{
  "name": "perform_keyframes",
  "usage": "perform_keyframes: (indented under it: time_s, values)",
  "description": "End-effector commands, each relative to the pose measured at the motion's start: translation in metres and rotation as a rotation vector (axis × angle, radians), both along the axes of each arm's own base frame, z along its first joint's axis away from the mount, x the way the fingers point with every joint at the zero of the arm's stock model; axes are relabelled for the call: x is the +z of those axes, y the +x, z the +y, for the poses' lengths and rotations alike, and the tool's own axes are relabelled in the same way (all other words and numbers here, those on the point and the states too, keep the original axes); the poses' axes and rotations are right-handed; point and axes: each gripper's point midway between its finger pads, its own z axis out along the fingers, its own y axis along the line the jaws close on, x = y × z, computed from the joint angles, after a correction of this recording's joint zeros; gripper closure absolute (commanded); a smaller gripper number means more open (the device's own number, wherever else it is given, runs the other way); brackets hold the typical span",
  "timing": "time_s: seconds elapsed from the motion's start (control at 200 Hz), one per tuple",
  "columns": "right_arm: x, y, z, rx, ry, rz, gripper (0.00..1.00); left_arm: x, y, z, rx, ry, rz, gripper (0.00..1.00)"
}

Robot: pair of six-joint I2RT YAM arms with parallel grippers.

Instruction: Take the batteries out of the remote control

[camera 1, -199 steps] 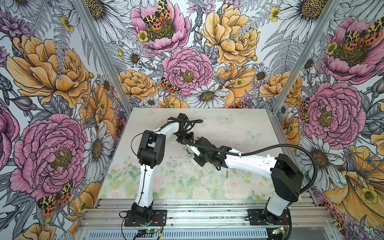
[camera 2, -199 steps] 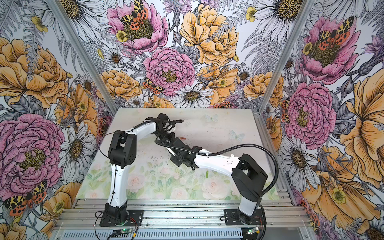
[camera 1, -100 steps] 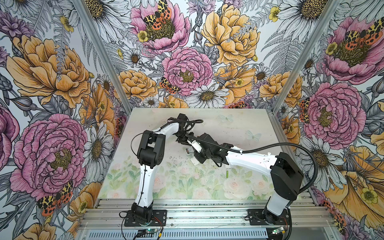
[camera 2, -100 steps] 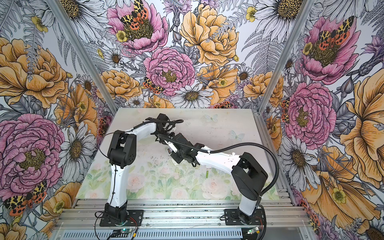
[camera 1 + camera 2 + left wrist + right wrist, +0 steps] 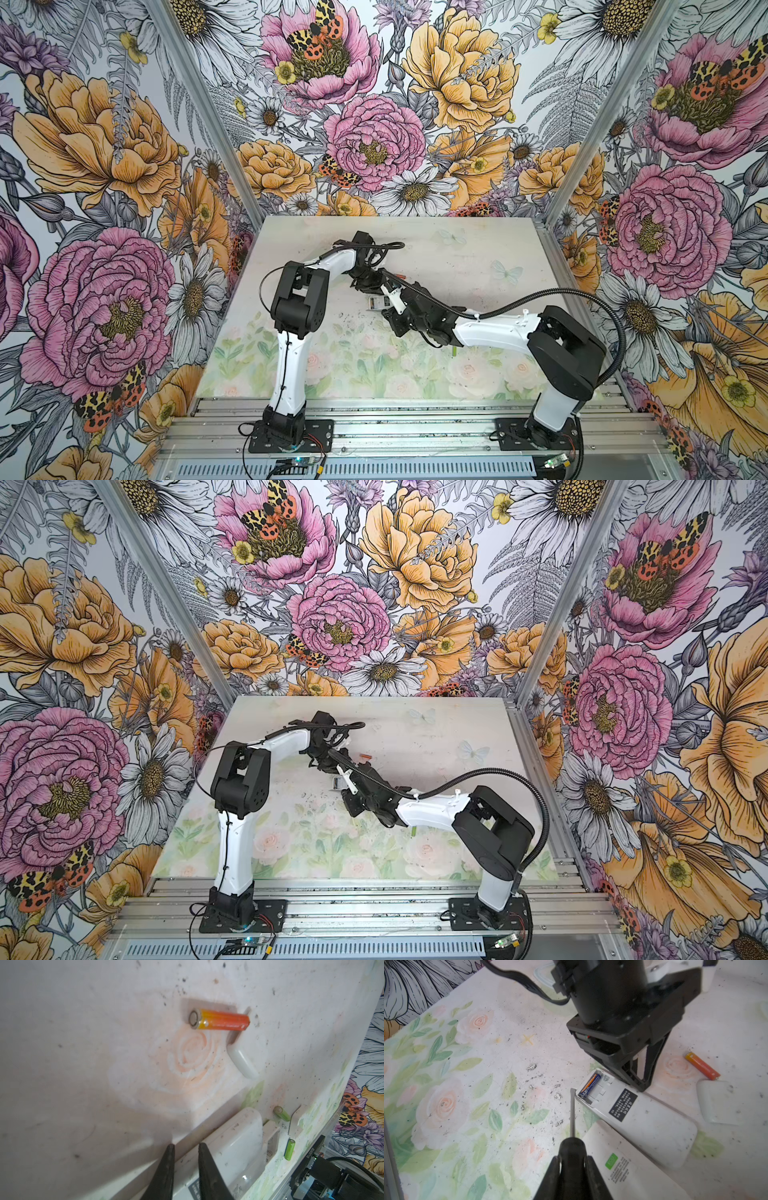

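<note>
The white remote control [image 5: 654, 1126] lies back up, its compartment open, and a dark blue battery [image 5: 589, 1086] sits in it. My left gripper [image 5: 186, 1146] stands on the remote's long edge with its jaws a little apart. One tip is over the remote [image 5: 234, 1138] and the other is beside it. My right gripper [image 5: 572, 1159] is shut on a black-handled screwdriver [image 5: 572, 1111], whose tip is just beside the compartment end. An orange battery [image 5: 220, 1020] and two green batteries [image 5: 282, 1113] [image 5: 290, 1149] lie loose on the table.
A white battery cover [image 5: 718, 1103] lies near the orange battery [image 5: 702, 1068]. A second white remote with a green label [image 5: 623, 1167] lies beside the first, under my right gripper. Both arms meet at mid-table in both top views, over the remote [image 5: 376, 302] [image 5: 340, 783].
My right gripper has edged a little toward the front and right, away from the left gripper, screwdriver still in it. The left arm has shifted slightly to the left.
</note>
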Motion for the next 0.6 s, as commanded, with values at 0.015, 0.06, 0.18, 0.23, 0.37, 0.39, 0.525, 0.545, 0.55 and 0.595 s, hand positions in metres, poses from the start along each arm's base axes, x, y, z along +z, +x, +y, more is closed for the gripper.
perform_keyframes:
  time_s: [0.015,0.06,0.18,0.23,0.37,0.39,0.525,0.545,0.55,0.595]
  values:
    - [0.011,0.016,-0.011,-0.105,-0.009,-0.057,1.0,0.011,-0.007,0.009,0.035,-0.014,0.035,0.77]
    - [0.018,0.02,-0.016,-0.128,-0.045,-0.066,1.0,0.017,-0.003,0.011,0.044,-0.021,0.025,0.77]
    - [0.033,0.016,-0.024,-0.119,-0.124,-0.042,1.0,0.029,0.002,0.015,0.075,-0.041,0.014,0.76]
    - [0.04,0.013,-0.025,-0.101,-0.131,-0.037,1.0,0.031,0.001,0.016,0.084,-0.047,0.018,0.76]
    - [0.048,0.009,-0.035,-0.105,-0.208,0.003,1.0,0.035,-0.005,0.023,0.134,-0.08,0.038,0.72]
    - [0.049,0.009,-0.036,-0.107,-0.213,0.01,1.0,0.036,-0.006,0.024,0.14,-0.088,0.039,0.7]
    - [0.052,0.008,-0.045,-0.129,-0.258,0.037,1.0,0.033,-0.019,0.016,0.14,-0.138,0.089,0.68]
    - [0.053,0.009,-0.046,-0.135,-0.256,0.039,1.0,0.032,-0.02,0.016,0.14,-0.134,0.089,0.67]
    - [0.053,0.009,-0.047,-0.137,-0.257,0.04,1.0,0.032,-0.02,0.016,0.14,-0.134,0.089,0.67]
    - [0.056,0.009,-0.049,-0.15,-0.252,0.051,1.0,0.03,-0.022,0.017,0.146,-0.137,0.092,0.67]
